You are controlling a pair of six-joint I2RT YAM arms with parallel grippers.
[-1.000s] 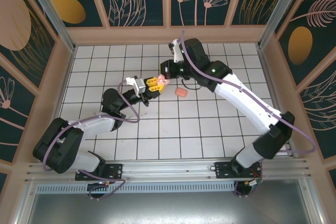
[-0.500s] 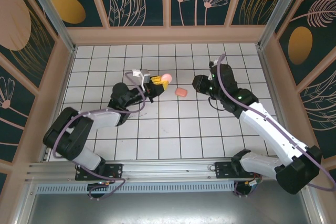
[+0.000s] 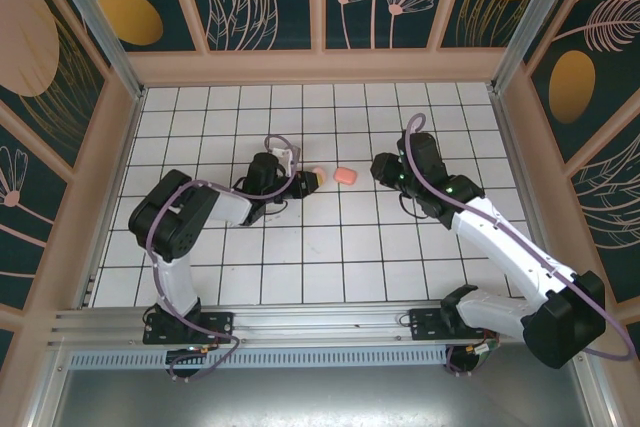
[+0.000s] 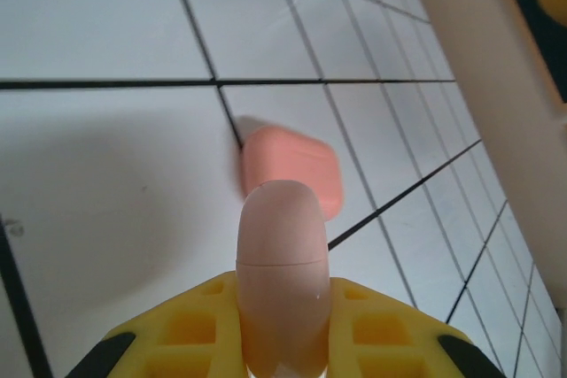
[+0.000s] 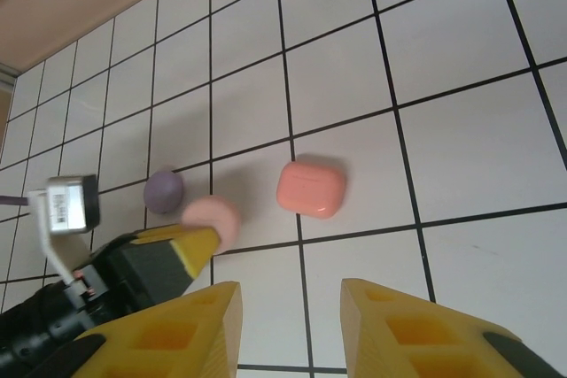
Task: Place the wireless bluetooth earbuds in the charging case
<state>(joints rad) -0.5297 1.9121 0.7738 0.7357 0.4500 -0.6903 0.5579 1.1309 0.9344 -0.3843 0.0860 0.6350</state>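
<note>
While left gripper (image 4: 283, 347) is clamping: pale pink case (image 4: 282, 236).
Right gripper (image 5: 288, 298): is gaping, empty.
Coral case (image 5: 311, 188): is lying at pink case's three o'clock.

Coral case (image 5: 310, 188), pale-pink case (image 4: 282, 263), lilac case (image 5: 164, 189).

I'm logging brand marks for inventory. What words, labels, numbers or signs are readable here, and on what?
No text can be read.
On the small grey-white block: dark marks, too blurred to read.
On the coral-pink rounded plastic case and the pale pink rounded plastic case: no print visible.
</note>
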